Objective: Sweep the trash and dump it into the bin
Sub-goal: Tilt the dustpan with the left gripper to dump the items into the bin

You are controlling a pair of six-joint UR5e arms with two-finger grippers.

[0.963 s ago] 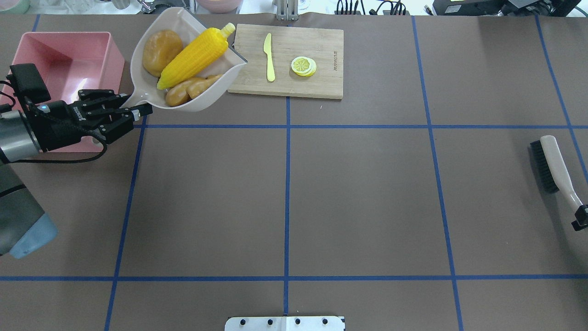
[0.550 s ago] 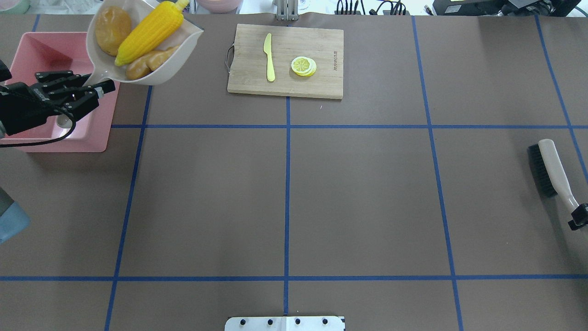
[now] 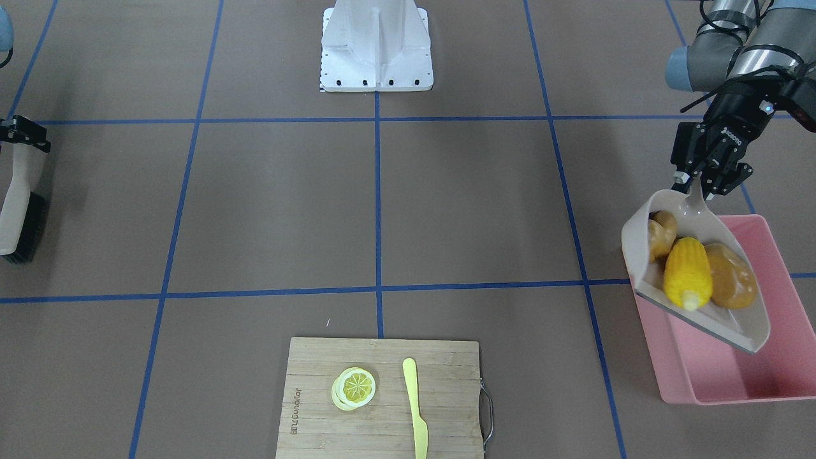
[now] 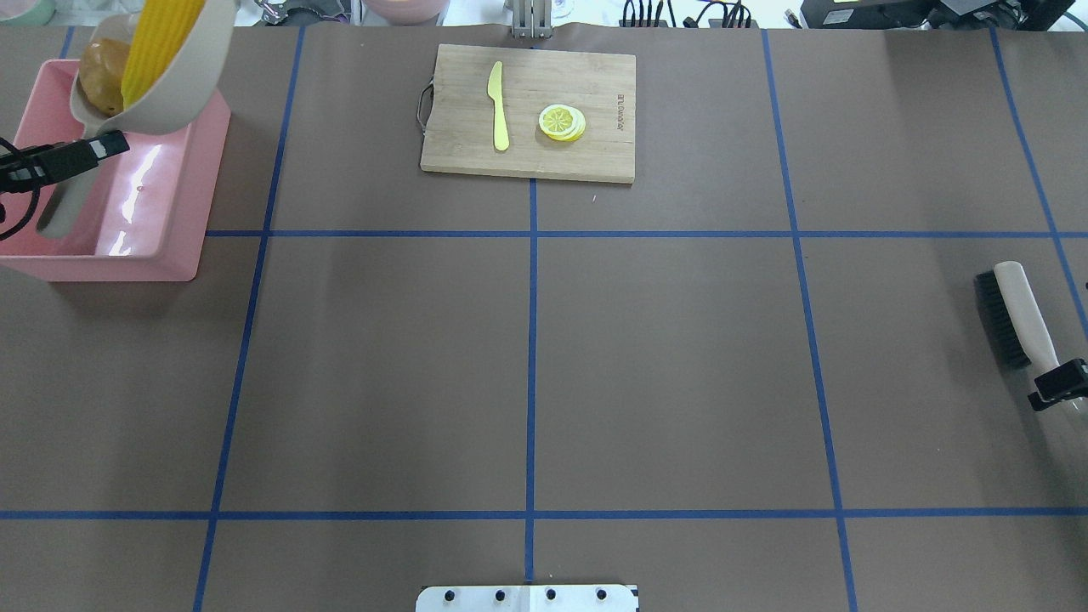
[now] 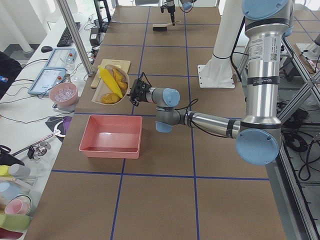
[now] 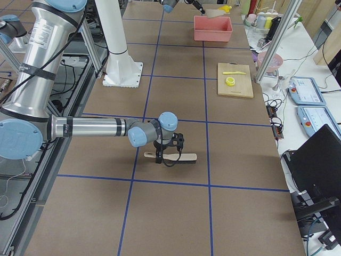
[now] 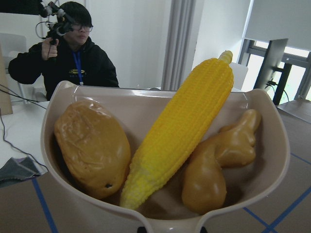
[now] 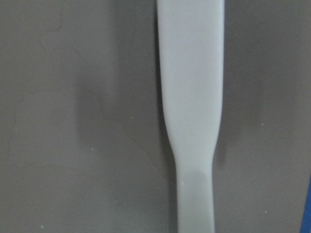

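The dustpan [image 3: 733, 335] is held raised at the right edge of the front view, its handle pinched between the fingers of the left gripper [image 3: 701, 182]. The pan is seen overlapping the pink bin [image 3: 720, 376], its open mouth turned toward the bottom of the frame. All three pieces of trash are carried inside it: the corn cob [image 3: 687, 273] in the middle, the potato [image 3: 732, 275] to its right and the ginger root [image 3: 662, 233] at its upper left. In the left wrist view the cob [image 7: 180, 136] is shown lying aslant between the potato [image 7: 92, 145] and the ginger [image 7: 218, 160].

In the overhead view the pan [image 4: 174, 93] is found in the upper left corner, over the far end of the bin [image 4: 144, 246].

At the right edge of that view the brush [image 4: 1016, 310] is laid on the table, and the end of its handle is let go by the right gripper [image 4: 1058, 384].

The cutting board [image 4: 595, 153] is placed at top centre, with the lemon slice [image 4: 562, 121] and the knife [image 4: 498, 106] on it.
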